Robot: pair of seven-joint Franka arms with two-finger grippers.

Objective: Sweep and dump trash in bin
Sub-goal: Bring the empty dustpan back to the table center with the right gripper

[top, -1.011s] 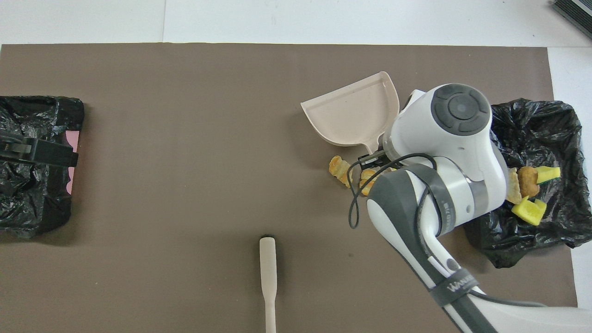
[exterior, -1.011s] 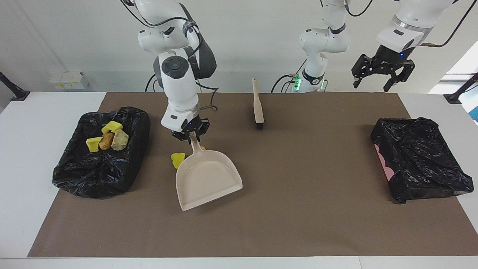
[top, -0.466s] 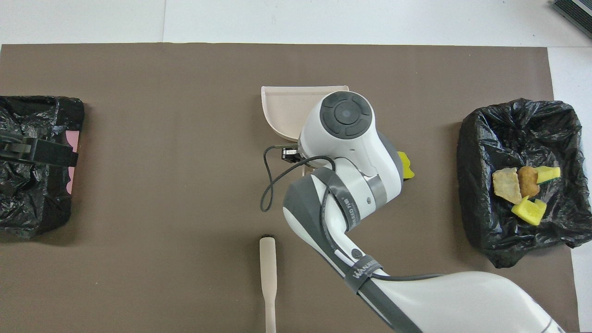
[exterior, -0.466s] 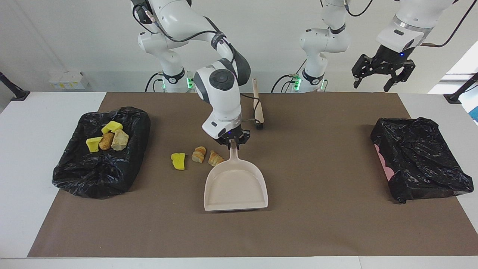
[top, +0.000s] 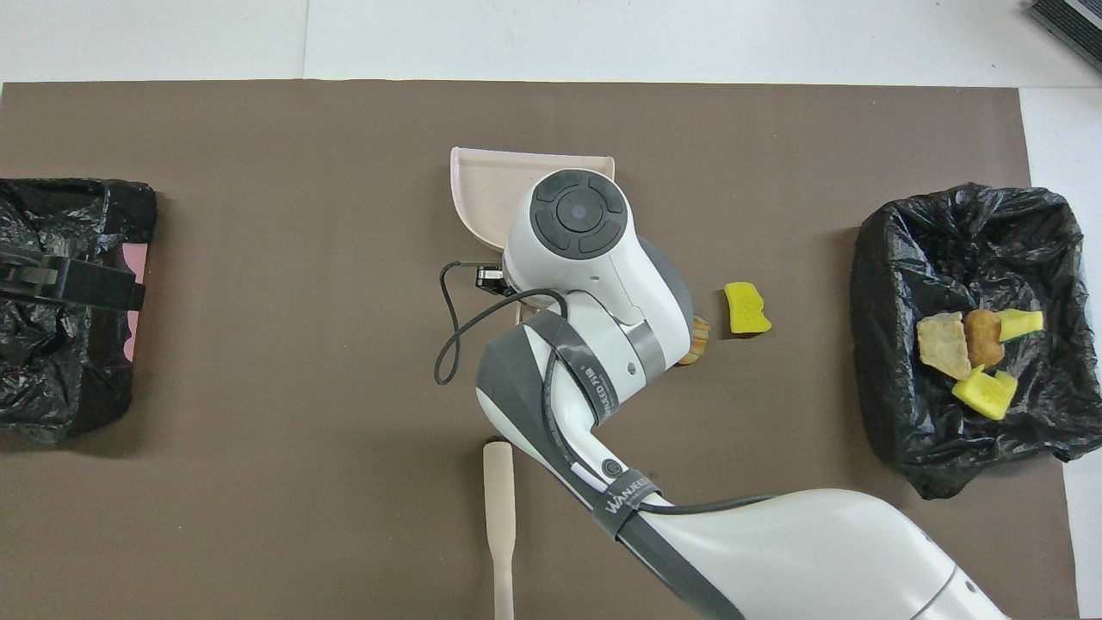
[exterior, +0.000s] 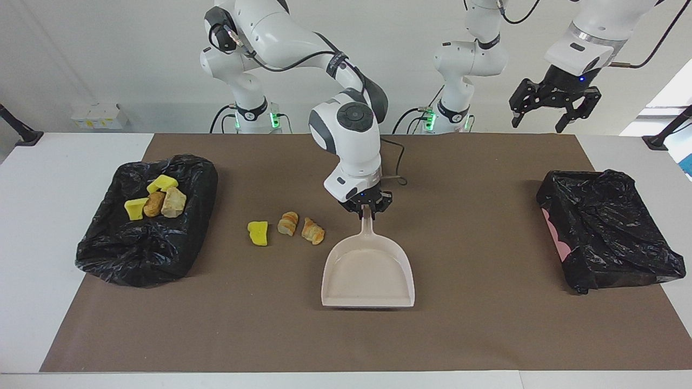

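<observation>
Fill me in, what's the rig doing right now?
The right gripper is shut on the handle of the beige dustpan, which sits empty at mid-table. Three scraps lie on the mat beside it, toward the right arm's end. Four more are in the black-lined bin there. The left gripper waits open, up over the left arm's end. The brush lies untouched nearer the robots.

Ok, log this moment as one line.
right gripper: shut on dustpan handle | left gripper: open, waiting raised | three scraps on mat
</observation>
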